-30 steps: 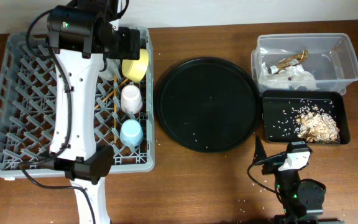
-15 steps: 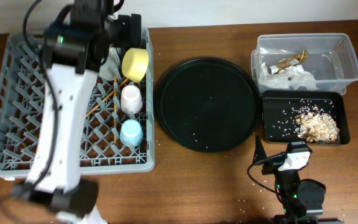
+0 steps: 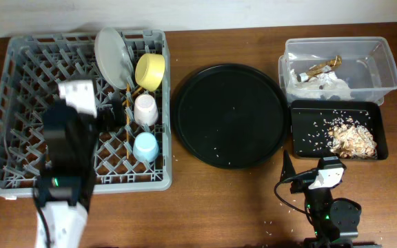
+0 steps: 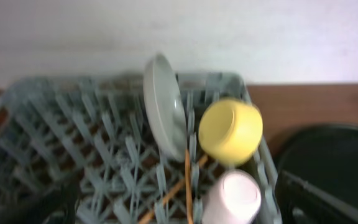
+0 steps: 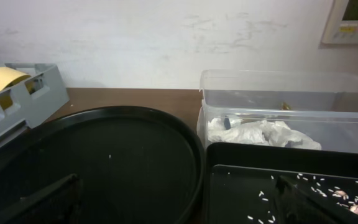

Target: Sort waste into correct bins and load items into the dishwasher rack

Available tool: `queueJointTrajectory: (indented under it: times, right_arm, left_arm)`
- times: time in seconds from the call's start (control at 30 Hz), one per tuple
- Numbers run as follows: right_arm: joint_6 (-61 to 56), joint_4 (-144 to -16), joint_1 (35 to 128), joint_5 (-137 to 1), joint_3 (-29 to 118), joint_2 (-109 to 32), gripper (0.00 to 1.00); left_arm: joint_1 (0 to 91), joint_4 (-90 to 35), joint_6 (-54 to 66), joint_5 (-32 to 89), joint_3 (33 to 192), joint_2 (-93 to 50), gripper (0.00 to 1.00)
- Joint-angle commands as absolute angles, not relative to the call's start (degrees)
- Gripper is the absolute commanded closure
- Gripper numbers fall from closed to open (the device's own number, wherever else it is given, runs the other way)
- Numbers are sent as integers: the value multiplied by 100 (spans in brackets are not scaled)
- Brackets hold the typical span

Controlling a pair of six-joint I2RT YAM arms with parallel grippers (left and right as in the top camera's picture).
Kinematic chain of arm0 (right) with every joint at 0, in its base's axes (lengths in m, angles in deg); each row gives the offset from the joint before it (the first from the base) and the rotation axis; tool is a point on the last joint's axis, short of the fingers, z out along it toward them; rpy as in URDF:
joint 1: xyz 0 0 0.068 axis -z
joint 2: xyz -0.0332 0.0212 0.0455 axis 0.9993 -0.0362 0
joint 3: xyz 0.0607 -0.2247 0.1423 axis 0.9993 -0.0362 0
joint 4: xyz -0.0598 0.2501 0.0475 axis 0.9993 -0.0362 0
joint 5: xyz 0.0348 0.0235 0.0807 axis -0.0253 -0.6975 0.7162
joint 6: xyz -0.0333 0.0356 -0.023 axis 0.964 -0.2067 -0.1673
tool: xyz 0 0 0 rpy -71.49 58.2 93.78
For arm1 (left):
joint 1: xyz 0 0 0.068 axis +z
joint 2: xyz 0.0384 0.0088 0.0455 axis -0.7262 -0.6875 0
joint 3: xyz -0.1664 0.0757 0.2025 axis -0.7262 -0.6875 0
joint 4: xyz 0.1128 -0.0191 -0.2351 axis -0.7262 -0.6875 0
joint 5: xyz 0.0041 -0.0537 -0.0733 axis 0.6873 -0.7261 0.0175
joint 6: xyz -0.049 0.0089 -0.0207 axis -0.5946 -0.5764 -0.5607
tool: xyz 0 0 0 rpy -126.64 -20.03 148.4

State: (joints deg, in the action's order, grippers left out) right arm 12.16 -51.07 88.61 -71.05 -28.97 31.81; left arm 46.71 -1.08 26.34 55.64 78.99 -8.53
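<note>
The grey dishwasher rack (image 3: 19,89) holds the grey-white plate (image 3: 112,55) on edge at its back, the yellow bowl (image 3: 150,71), the pink cup (image 3: 145,109), the blue cup (image 3: 145,147) and the brown chopsticks (image 3: 125,103). My left gripper (image 3: 116,114) hovers over the rack's middle, open and empty. Its wrist view shows the plate (image 4: 163,112), bowl (image 4: 230,130), pink cup (image 4: 232,199) and chopsticks (image 4: 187,186) ahead of the gripper (image 4: 179,214). My right gripper (image 3: 291,169) rests open near the table front. The clear tub (image 3: 384,65) holds napkins (image 3: 326,84) and the gold wrapper (image 3: 322,67). The black tray (image 3: 302,114) holds food scraps (image 3: 352,138).
The large round black tray (image 3: 229,114) lies between the rack and the bins, with a few rice crumbs on it. In the right wrist view it (image 5: 104,162) lies left of the tub (image 5: 291,99) and black tray (image 5: 260,180). A few crumbs lie on the table front.
My left arm has drawn back from the rack's far edge toward the front. The plate, which the arm covered before, now stands free in the rack. The right arm has not moved.
</note>
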Motion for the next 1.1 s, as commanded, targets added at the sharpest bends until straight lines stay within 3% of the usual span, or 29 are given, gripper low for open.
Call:
queueJointTrajectory:
  times: [0.0,0.2,0.53,1.07]
  right_arm:
    - [1253,-5124,8816,-7054,-2939,3219,1]
    - [1253,-5124,8816,-7054,-2939,3219,2]
    - [1253,-5124,8816,-7054,-2939,3219,2]
    - [1253,-5124,8816,-7054,-2939,3219,1]
  left_arm:
    - [4761,609,2745,5230,6478,222,1]
    - [4761,906,2745,5477,4924,1892,1]
    - [4761,1116,2747,5573,3691,3964,1]
    - [4748,380,2745,5566,3298,4983,1]
